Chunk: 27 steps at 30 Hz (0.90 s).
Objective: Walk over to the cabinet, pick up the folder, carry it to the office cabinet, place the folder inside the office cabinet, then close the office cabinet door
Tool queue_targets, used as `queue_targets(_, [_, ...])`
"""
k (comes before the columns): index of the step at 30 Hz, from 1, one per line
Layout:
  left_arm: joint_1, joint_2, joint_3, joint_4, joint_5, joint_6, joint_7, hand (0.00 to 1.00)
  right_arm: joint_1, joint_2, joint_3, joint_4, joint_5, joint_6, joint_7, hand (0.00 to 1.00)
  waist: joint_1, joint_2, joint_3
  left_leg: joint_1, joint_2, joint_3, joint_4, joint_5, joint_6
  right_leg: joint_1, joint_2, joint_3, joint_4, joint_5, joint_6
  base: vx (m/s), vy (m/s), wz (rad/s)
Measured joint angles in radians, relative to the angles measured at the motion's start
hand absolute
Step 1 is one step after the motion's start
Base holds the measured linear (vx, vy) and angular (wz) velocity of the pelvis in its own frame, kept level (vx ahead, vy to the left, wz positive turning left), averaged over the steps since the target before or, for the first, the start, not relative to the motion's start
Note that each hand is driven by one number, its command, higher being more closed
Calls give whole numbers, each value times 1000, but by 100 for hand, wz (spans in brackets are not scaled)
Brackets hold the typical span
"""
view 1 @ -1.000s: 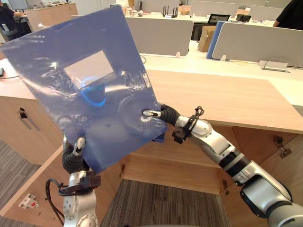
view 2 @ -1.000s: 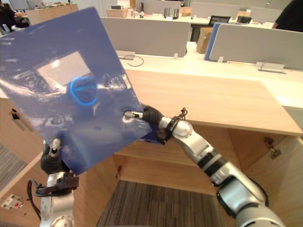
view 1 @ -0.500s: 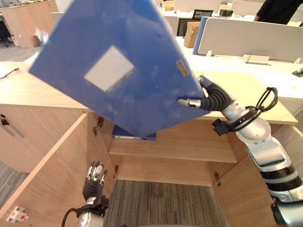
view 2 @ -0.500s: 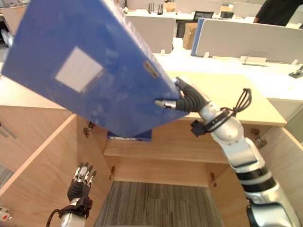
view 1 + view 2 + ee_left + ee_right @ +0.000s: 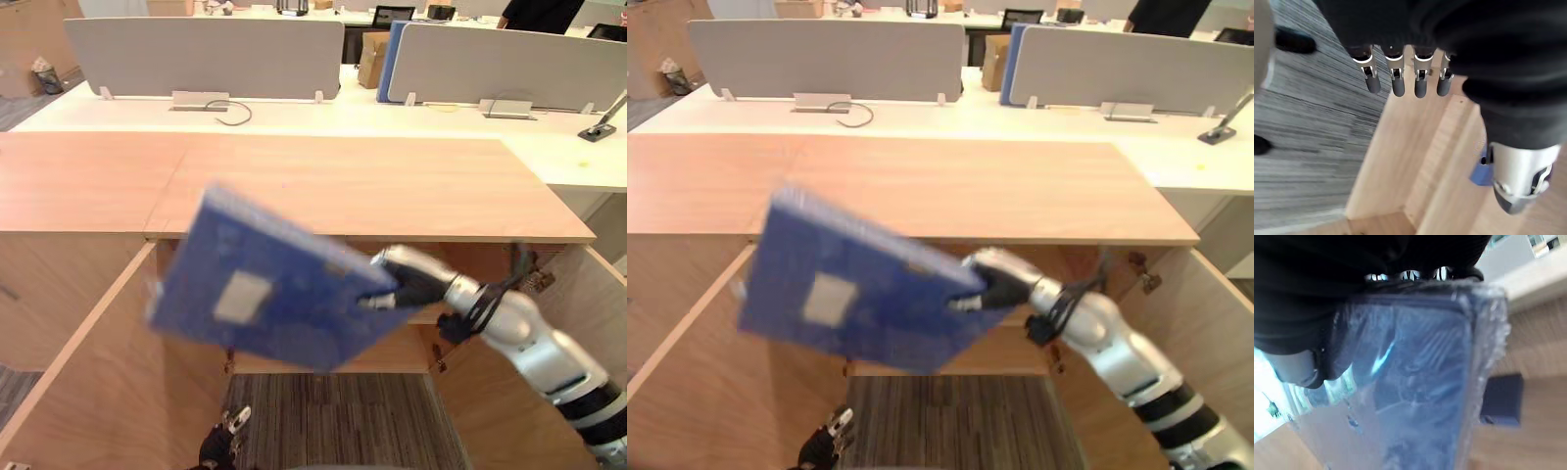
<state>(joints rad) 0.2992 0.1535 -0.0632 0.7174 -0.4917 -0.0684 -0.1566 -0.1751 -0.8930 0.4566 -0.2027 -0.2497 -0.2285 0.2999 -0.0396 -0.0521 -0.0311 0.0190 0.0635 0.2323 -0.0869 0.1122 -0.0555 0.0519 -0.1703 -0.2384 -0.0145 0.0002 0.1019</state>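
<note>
The office cabinet [image 5: 372, 186] stands open under its broad wooden top, with its left door [image 5: 98, 392] swung out towards the robot and the inner shelf [image 5: 407, 345] showing at the right of the opening. The blue folder [image 5: 265, 294] hangs in the air in front of that opening, at the height of the cabinet's top edge and clear of the shelf. Its labelled face is turned up towards the head camera.

The right hand [image 5: 407, 284] is clenched on the folder's right end, with the fingers wrapped over the edge and the thumb pressed on the near face. From that grip the folder's long axis runs out to the robot's left across the cabinet's mouth, tilted, and its far corner reaches towards the left door. The folder lies broadside to the opening rather than edge-on. By my reading, it has to be levelled or turned before it can slide in above the shelf.

In the right wrist view a small dark blue item [image 5: 1502, 399] lies on pale wood past the folder. I cannot tell what it is.

The left hand [image 5: 223, 446] hangs low by the foot of the left door, fingers straight and holding nothing. It is the nearer hand to that door for the closing.
</note>
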Motion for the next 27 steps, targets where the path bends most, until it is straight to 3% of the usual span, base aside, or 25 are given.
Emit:
queue_targets(3, [-47,34,0,118,124,0,0,0,17,-8,135,136,-165,-38,42,100,3,-6,5,-1,-1,0,0,0,0,0,1,-2,-5,4,-1,0,0,0])
queue_targets(8, [-100,68,2,229,207,6,4,0,8,25,227,350,-172,-68,54,100,3,-2,19,0,-2,-1,0,0,0,1,1,1,-12,11,-1,-17,7,-2])
queue_targets(13, [-112,68,0,236,185,5,2,0,-46,141,264,592,-328,-62,56,100,16,1,35,3,-4,-5,1,0,0,3,-1,1,-14,14,0,-6,2,-1])
queue_targets(16, [-119,65,0,236,167,4,2,0,-69,231,225,760,-391,-19,56,100,32,10,57,12,-6,-9,2,0,0,11,-3,1,-12,14,0,0,0,0])
queue_targets(19, [-130,56,10,230,145,-3,5,0,-69,345,8,908,-326,61,42,100,36,24,116,-31,-6,-22,105,-57,6,9,-17,1,14,7,6,-31,24,4])
queue_targets(21, [-132,40,18,214,119,-9,11,0,-70,407,-182,975,-146,125,-8,100,35,57,157,-114,2,-41,264,-138,17,-26,-29,1,76,-14,12,-68,59,4])
queue_targets(24, [-132,17,53,217,111,-13,16,0,-92,450,-239,984,0,165,-86,100,37,95,197,-205,28,-47,446,-229,25,-101,-35,28,207,-70,19,-17,93,-9])
queue_targets(27, [-141,9,78,227,102,-14,30,0,-118,478,-239,983,52,169,-106,100,47,96,242,-261,40,-43,552,-279,36,-185,-48,68,348,-122,23,-52,87,-25])
